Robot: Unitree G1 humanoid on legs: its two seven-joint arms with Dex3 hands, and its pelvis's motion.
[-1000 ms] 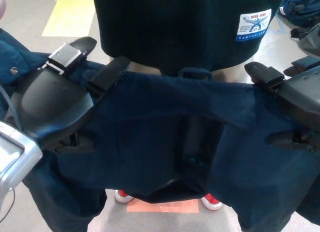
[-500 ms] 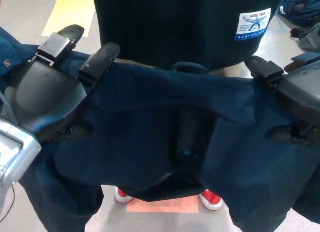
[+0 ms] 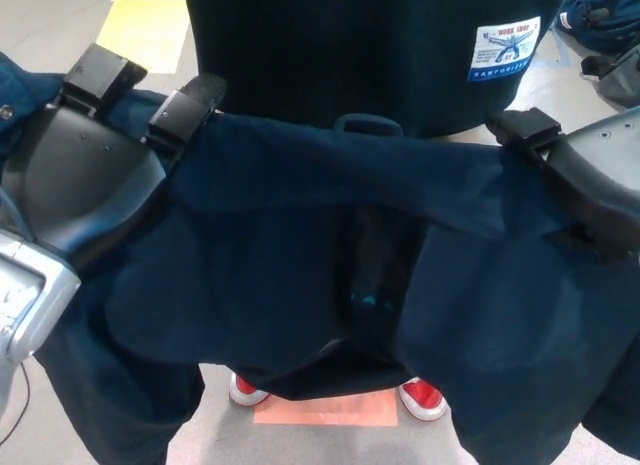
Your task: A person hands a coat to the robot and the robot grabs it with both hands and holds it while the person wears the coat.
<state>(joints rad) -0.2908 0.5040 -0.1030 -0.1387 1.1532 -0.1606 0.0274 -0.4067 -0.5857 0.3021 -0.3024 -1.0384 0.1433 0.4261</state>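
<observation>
A dark navy coat (image 3: 320, 255) hangs spread open between my two hands, its collar loop (image 3: 367, 124) at the top middle. My left hand (image 3: 90, 175) is shut on the coat's left shoulder, two fingers lying over the collar edge. My right hand (image 3: 585, 190) is shut on the right shoulder. Directly behind the coat stands a person (image 3: 370, 45) in a black top with a white and blue label (image 3: 507, 50), front towards me. Red shoes (image 3: 423, 397) show below the coat's hem.
A yellow floor marking (image 3: 145, 30) lies at the upper left. An orange tape patch (image 3: 325, 410) is on the floor between the shoes. Dark blue bags (image 3: 605, 15) lie on the floor at the upper right.
Both hands have moved a little with the coat, so the collar sits higher in my view against the person's front. The left hand's fingers have moved up and left in my view.
</observation>
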